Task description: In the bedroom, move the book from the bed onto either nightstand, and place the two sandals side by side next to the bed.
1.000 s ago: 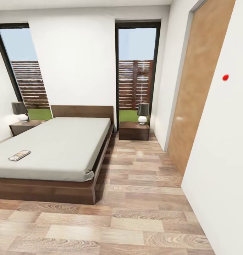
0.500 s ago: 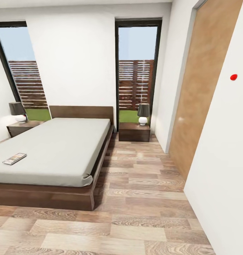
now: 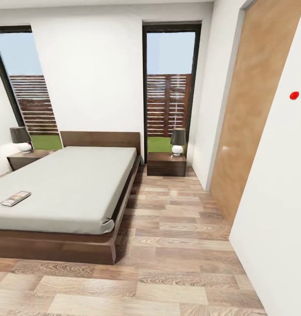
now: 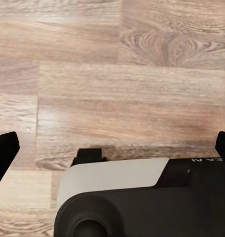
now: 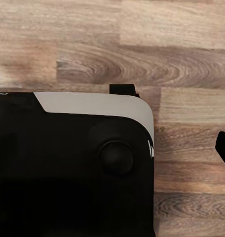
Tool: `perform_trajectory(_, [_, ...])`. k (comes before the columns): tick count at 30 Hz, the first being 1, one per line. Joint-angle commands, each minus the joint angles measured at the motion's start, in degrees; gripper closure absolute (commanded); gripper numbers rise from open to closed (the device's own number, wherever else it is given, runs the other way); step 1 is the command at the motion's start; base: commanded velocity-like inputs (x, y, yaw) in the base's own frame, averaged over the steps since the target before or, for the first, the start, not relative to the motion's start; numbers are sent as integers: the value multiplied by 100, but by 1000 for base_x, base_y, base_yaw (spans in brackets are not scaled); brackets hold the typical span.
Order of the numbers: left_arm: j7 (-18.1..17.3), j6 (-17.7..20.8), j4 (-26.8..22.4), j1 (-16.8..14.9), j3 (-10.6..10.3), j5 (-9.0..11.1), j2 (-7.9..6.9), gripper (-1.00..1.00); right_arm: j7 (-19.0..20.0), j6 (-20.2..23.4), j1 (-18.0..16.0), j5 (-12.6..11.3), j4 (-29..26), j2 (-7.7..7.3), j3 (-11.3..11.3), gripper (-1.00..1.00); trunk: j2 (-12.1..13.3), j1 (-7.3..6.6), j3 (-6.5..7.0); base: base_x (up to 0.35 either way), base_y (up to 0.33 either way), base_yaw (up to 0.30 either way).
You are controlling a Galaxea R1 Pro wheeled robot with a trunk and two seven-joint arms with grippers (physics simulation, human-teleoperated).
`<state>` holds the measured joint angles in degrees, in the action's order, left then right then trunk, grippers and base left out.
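Approaching stage: book [image 3: 15,198] flat on bed [image 3: 71,184] at ten o'clock, nightstands [image 3: 166,164] at eleven and twelve; sandals unseen; both grippers' opening indeterminate, holding nothing visible; next, drive to bedside.

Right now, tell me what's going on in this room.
Nothing is being handled yet. The robot stands on the wood floor at the foot end of the bed, looking into the bedroom. The book lies on the mattress near the bed's left edge. A nightstand with a lamp stands right of the bed, another nightstand on the left. Both wrist cameras point down at the floor and the robot's base.
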<state>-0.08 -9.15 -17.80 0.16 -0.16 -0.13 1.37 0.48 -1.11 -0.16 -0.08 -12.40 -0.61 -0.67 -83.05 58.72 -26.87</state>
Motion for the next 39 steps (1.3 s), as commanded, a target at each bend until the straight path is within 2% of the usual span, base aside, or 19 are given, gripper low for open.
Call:
perform_trajectory(1, [-1, -8, -14, 2, -1, 0, 11, -100, 5, -12, -2, -1, 1, 0, -9, -100, -2, 1, -4, 83, 0, 49])
perform_trajectory(17, [-3, -35, -303, -5, 18, 34, -39, -100, 5, -12, -2, -10, 13, -4, -24, -100, -2, 1, -4, 147, 0, 240])
perform_trajectory(22, [-1, -42, -435, -7, 24, 59, -43, -100, 5, -12, -2, -10, 10, -1, -137, -100, -2, 1, -4, 180, 0, 286])
perform_trajectory(39, [-1, -43, -461, -7, 25, 66, -35, -100, 5, -12, -2, -10, 18, 0, -186, -100, -2, 1, -4, 178, 0, 287])
